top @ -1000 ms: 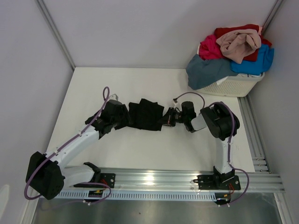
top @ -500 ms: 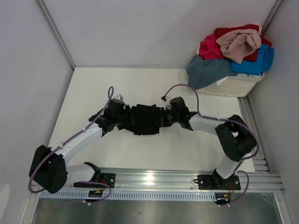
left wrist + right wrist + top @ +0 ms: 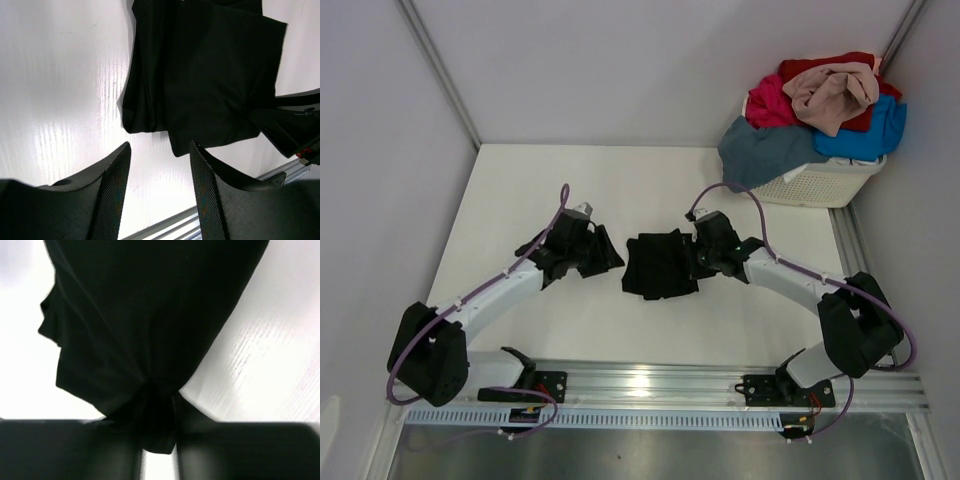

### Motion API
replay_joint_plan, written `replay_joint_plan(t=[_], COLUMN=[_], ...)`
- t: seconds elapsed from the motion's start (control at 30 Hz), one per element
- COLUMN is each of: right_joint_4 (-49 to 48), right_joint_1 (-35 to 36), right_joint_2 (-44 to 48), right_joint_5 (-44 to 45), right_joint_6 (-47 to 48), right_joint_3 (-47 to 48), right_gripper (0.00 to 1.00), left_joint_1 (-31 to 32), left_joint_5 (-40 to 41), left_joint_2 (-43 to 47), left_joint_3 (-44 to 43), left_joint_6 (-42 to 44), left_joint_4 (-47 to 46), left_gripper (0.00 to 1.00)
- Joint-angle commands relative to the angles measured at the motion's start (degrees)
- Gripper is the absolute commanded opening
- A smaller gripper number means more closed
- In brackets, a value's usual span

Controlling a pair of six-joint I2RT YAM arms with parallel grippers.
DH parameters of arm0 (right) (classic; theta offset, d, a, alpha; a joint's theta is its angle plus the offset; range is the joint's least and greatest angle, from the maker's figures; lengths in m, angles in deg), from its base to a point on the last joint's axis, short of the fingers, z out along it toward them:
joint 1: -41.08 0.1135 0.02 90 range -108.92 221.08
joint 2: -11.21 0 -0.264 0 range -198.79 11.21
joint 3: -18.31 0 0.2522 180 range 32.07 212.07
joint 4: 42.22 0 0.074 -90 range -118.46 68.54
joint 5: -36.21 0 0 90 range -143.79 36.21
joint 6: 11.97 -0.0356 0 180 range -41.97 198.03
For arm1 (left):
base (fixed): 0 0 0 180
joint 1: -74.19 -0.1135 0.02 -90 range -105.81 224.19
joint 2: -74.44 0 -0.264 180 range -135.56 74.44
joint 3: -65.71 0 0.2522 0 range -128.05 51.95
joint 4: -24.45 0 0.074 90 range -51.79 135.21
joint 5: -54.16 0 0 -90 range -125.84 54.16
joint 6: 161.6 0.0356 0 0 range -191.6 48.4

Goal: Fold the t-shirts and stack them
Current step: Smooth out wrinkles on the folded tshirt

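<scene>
Occupying a white table (image 3: 520,200) walled in pale grey (image 3: 620,70), aluminium rail (image 3: 650,385) along the near edge: one black t-shirt (image 3: 658,265), folded into a near-square bundle at mid-table with no clear long axis. Its bunched right edge points at the right gripper (image 3: 159,405), which is clamped on that cloth. Left gripper (image 3: 159,150): fingers apart, empty, just left of the bundle; far right corner, white basket (image 3: 830,182) heaped with further t-shirts (image 3: 830,100).

Folded t-shirt (image 3: 660,265) on table (image 3: 520,200); other t-shirts (image 3: 825,105) in basket (image 3: 825,187).

Black t-shirt (image 3: 660,265) folded compact on the table (image 3: 520,190); coloured t-shirts (image 3: 825,100) heaped at far right
</scene>
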Motion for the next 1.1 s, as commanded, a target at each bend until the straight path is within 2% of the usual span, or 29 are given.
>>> replay_joint_plan(t=[0.0, 0.03, 0.1, 0.23, 0.4, 0.5, 0.6, 0.63, 0.8, 0.83, 0.93, 1.07], right_joint_4=[0.97, 0.79, 0.0, 0.0, -2.1, -6.92, -11.5, -11.95, -16.25, -16.96, -20.04, -20.92], right_joint_1=[0.13, 0.31, 0.4, 1.01, 1.19, 1.1, 1.1, 1.1, 1.19, 1.28, 1.98, 4.61], right_joint_2=[-1.86, -2.04, -1.78, 0.76, 6.03, 10.34, 11.32, 10.62, 2.1, 1.04, -2.82, -7.31], right_joint_5=[3.54, 3.72, 4.77, 10.39, 14.17, 13.31, 10.49, 10.23, 6.54, 6.1, 3.29, 3.02], right_joint_6=[0.58, 0.49, 0.4, 1.01, 1.63, 1.63, 0.32, -0.13, -2.49, -3.11, -4.87, -5.32], right_joint_3=[2.11, 2.11, 1.85, 2.02, 1.23, -1.14, -3.07, -2.99, -3.07, -3.16, -2.64, -0.62], right_gripper=[0.36, 0.54, 0.72, 0.82, 0.82, 0.77, 0.54, 0.39, 0.21, 0.14, 0.06, 0.05], left_joint_1=[-0.41, -0.49, -0.49, -0.41, -0.41, -0.49, -0.41, -0.41, -0.49, -0.49, -0.41, -0.49], left_joint_5=[-3.01, -3.54, -3.72, -4.33, -5.38, -5.74, -5.56, -5.13, -2.93, -2.23, 0.14, 2.96], left_joint_2=[-1.23, -1.49, -1.93, -2.55, -3.25, -2.9, -1.94, -0.89, 2.28, 3.33, 5.0, 8.95], left_joint_3=[-2.65, -2.65, -2.65, -2.65, -2.74, -2.91, -1.34, -1.07, 1.3, 1.56, 2.44, 3.68], left_joint_6=[1.2, 1.2, 1.2, 1.2, 1.38, 1.56, 1.38, 1.29, 0.24, 0.15, 0.24, 0.67], left_joint_4=[-2.56, -2.73, -3.0, -3.79, -4.67, -5.64, -7.21, -8.18, -8.63, -8.45, -7.66, -7.39], left_gripper=[0.54, 0.54, 0.54, 0.53, 0.52, 0.51, 0.5, 0.5, 0.49, 0.49, 0.49, 0.49])
